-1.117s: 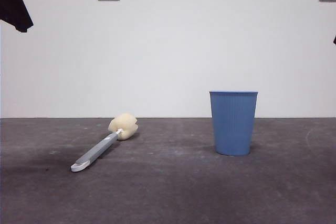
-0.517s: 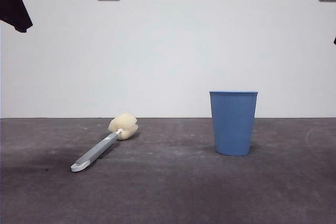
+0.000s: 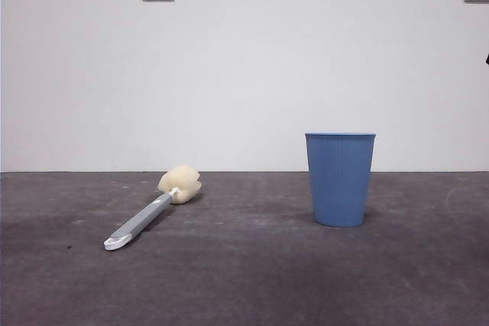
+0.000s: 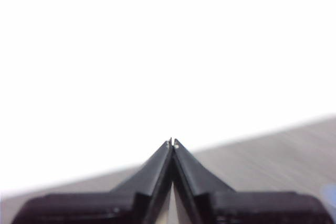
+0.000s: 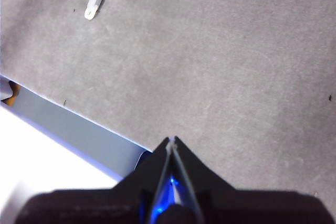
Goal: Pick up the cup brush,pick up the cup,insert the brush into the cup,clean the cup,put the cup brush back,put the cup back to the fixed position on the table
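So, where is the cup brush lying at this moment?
In the front view the cup brush lies flat on the table, left of the upright blue cup and apart from it, its sponge head toward the wall.

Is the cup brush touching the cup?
Apart. The front view shows the cup brush lying on the table, with a wide stretch of bare surface between it and the upright cup.

Cup brush [image 3: 150, 215] lies flat on the table [image 3: 252, 280], blue cup [image 3: 340, 179] upright well apart.
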Robot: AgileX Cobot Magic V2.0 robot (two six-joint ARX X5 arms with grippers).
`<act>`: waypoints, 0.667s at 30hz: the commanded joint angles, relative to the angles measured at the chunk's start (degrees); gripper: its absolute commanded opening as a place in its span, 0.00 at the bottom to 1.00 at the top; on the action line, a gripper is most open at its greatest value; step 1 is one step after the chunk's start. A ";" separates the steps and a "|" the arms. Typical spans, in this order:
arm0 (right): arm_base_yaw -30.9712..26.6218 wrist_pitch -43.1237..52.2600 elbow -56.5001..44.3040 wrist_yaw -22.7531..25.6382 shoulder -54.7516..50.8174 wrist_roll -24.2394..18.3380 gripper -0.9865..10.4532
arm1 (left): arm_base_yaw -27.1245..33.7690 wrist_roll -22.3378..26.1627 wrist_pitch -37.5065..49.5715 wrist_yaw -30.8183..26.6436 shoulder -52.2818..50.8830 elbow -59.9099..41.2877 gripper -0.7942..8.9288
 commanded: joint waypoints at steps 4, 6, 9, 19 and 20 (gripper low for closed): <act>0.09 0.20 0.28 0.20 -0.11 0.33 0.09 | 5.55 0.52 2.91 -2.89 -8.28 -14.45 0.08; 0.09 0.20 0.28 0.17 -0.15 0.33 0.09 | 6.34 -0.26 2.86 -2.91 -10.47 -17.99 0.08; 0.09 0.20 0.28 0.17 -0.13 0.33 0.09 | 7.10 -2.08 2.91 -2.95 -13.35 -22.99 0.08; 0.09 0.20 0.28 0.17 -0.13 0.33 0.09 | 7.37 -5.07 1.51 -2.99 -18.56 -32.44 0.08; 0.09 0.20 0.28 0.17 -0.13 0.33 0.09 | 7.37 -5.38 1.07 -2.97 -19.10 -32.92 0.08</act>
